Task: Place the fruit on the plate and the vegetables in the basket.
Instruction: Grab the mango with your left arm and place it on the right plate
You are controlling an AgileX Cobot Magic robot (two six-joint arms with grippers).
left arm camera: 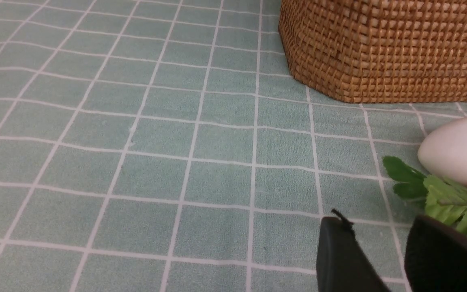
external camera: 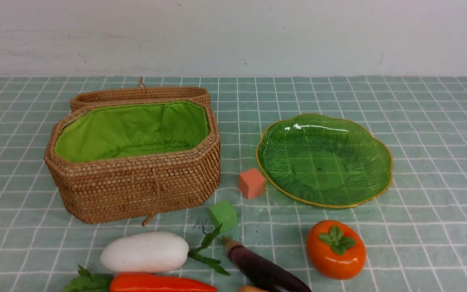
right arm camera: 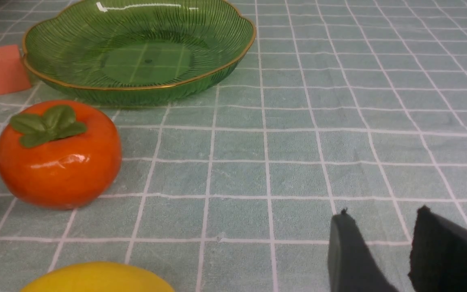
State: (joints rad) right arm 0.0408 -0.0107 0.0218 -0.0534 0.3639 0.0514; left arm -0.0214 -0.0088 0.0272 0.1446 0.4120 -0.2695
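Two containers sit on the checked desk (external camera: 420,121): the wicker basket (external camera: 136,186) on the left, lid (external camera: 140,95) folded back behind it and green lining bare, and the green plate (external camera: 322,162) to its right, with nothing on it. Nearer the robot lie the white radish (external camera: 144,251), the purple eggplant (external camera: 264,269) and the carrot (external camera: 160,283), close together in front of the basket. The persimmon (external camera: 336,249) stands upright just in front of the plate. Only part of the lemon (right arm camera: 95,278) shows, near the persimmon. A green cube (external camera: 223,215) and a pink cube (external camera: 251,183) sit between basket and plate. The left hand (left arm camera: 379,221) hangs over bare desk beside the carrot's leaves, fingers parted and holding nothing. The right hand (right arm camera: 383,215) is likewise parted and empty, away from the persimmon.
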